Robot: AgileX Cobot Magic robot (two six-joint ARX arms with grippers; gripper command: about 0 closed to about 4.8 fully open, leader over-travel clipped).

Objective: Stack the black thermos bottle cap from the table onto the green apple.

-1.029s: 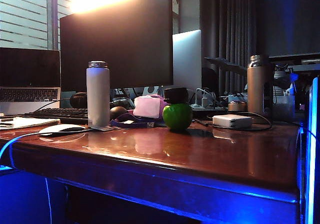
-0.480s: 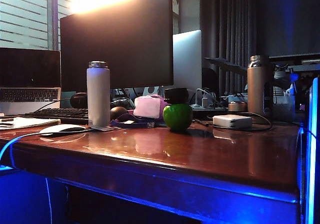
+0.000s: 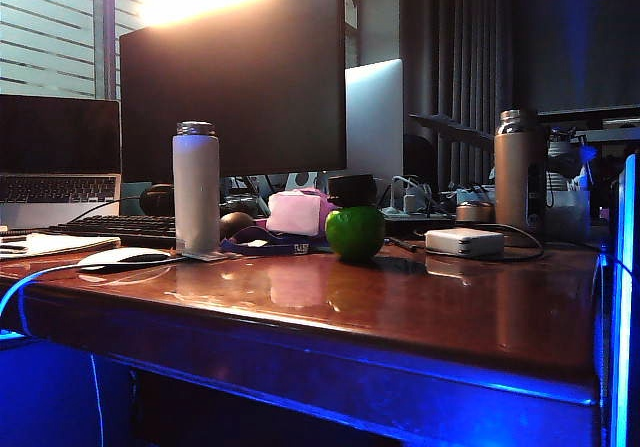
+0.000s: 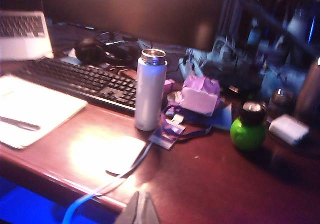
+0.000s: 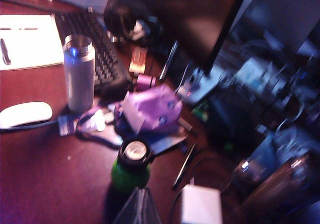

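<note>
Open tabletop was seen along the rounded front edge of the table (image 3: 420,317), with clutter kept to the rear. The black thermos bottle cap (image 3: 352,190) sat on the green apple (image 3: 355,232); nothing had shifted from the earlier exterior frames. A white bottle (image 3: 196,187), pink box (image 3: 294,213) and white adapter (image 3: 463,242) stood nearby. The left gripper (image 4: 139,207) and right gripper (image 5: 138,206) were seen pinched together, empty, above the table.
</note>
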